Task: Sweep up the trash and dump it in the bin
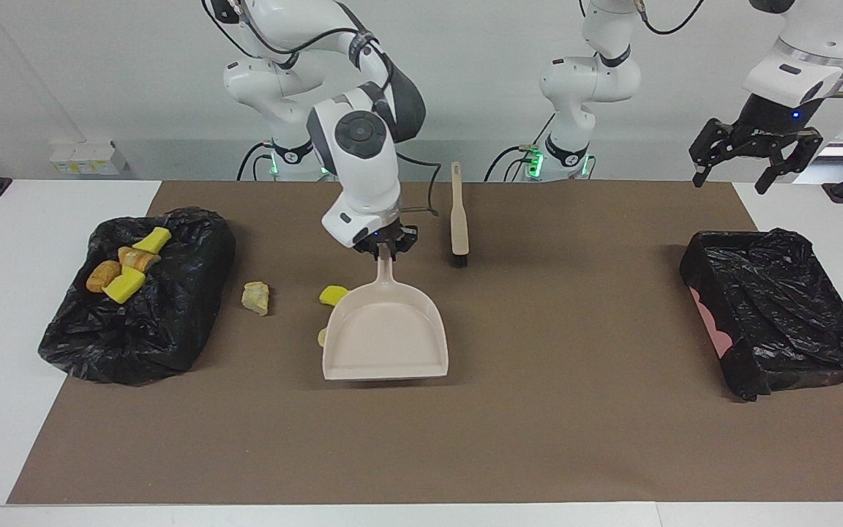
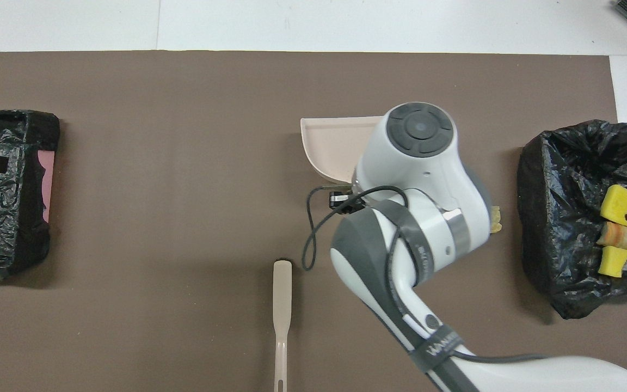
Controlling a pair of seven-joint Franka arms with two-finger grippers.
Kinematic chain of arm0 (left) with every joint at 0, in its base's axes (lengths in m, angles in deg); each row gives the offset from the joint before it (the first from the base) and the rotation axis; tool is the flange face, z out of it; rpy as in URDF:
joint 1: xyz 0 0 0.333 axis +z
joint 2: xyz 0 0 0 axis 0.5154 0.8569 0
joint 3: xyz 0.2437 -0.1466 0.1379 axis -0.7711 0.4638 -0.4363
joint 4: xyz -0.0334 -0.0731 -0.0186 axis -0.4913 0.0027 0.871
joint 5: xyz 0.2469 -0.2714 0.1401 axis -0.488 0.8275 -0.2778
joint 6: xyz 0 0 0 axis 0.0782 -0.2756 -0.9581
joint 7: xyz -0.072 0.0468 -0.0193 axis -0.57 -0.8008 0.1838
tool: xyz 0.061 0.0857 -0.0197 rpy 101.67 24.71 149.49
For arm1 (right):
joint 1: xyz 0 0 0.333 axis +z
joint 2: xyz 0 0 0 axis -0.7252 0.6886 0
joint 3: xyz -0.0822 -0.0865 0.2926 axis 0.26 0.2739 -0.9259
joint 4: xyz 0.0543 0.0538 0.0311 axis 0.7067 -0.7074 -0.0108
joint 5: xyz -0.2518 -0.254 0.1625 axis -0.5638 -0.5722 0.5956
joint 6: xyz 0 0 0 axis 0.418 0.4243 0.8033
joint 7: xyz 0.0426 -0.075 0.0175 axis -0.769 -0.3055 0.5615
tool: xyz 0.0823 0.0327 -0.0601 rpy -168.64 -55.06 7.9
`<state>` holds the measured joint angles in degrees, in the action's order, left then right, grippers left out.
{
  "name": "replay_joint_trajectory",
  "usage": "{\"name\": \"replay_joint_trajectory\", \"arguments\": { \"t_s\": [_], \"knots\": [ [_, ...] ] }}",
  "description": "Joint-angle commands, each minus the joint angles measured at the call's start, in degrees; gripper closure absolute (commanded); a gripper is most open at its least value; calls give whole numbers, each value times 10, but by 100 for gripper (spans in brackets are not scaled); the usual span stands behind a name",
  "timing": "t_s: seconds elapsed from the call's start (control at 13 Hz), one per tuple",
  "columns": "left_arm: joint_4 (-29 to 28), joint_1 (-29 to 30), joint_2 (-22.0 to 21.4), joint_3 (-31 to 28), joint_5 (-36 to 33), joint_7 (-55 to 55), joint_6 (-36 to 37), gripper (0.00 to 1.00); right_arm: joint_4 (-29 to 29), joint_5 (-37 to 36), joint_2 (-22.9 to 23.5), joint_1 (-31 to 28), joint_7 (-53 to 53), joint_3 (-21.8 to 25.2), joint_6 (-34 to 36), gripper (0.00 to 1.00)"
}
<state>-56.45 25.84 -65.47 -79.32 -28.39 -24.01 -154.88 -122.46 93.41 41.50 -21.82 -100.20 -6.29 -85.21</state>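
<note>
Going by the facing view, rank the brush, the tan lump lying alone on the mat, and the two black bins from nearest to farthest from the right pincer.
From the right pincer, shut on the dustpan handle:
1. Brush, beside it, mid-table.
2. Tan lump, toward the right arm's end.
3. Bin holding trash, right arm's end.
4. Empty bin, left arm's end.

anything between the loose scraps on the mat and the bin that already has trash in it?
Nothing visible. Bare mat lies between the tan lump and the bin. The yellow scrap sits beside the dustpan held by the right gripper, with only the lump roughly in line toward that bin.
</note>
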Motion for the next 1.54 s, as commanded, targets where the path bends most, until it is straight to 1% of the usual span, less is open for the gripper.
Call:
{"name": "replay_joint_trajectory", "arguments": {
  "t_s": [0.0, 0.08, 0.23, 0.38, 0.54, 0.61, 0.69, 0.77, 0.92, 1.23, 1.46],
  "knots": [
    [12, 4, 1, 3, -7, -1, 14, 0, 150, 6, 116, 35, -66, 3, 8, 100],
    [12, 4, 1, 3, -7, -1, 14, 0, 169, 3, 140, 40, -72, 5, 5, 100],
    [12, 4, 2, 3, -7, -1, 14, 0, 168, 1, 159, 42, -75, 5, -20, 100],
    [12, 4, 2, 3, -7, -1, 14, 0, 168, -6, 172, 49, -82, 3, -24, 100],
    [12, 4, 1, 3, -7, -1, 14, 0, 161, -1, 176, 61, -92, 3, -53, 100],
    [12, 4, 1, 3, -7, -1, 14, 0, 159, -3, 175, 59, -93, 3, -57, 83],
    [12, 4, 1, 3, -7, -1, 14, 0, 152, -7, 174, 57, -86, 3, -59, 6],
    [12, 4, 1, 3, -7, -1, 14, 0, 153, -7, 173, 55, -85, 4, -53, 0],
    [12, 4, 2, 3, -7, -1, 14, 0, 156, -11, 170, 57, -85, 4, -37, 0],
    [12, 4, 1, 3, -7, -1, 14, 0, 162, -12, 144, 61, -85, 8, 12, 0],
    [12, 4, 1, 3, -7, -1, 14, 0, 157, -12, 97, 50, -69, 5, 58, 0]
  ]
}}
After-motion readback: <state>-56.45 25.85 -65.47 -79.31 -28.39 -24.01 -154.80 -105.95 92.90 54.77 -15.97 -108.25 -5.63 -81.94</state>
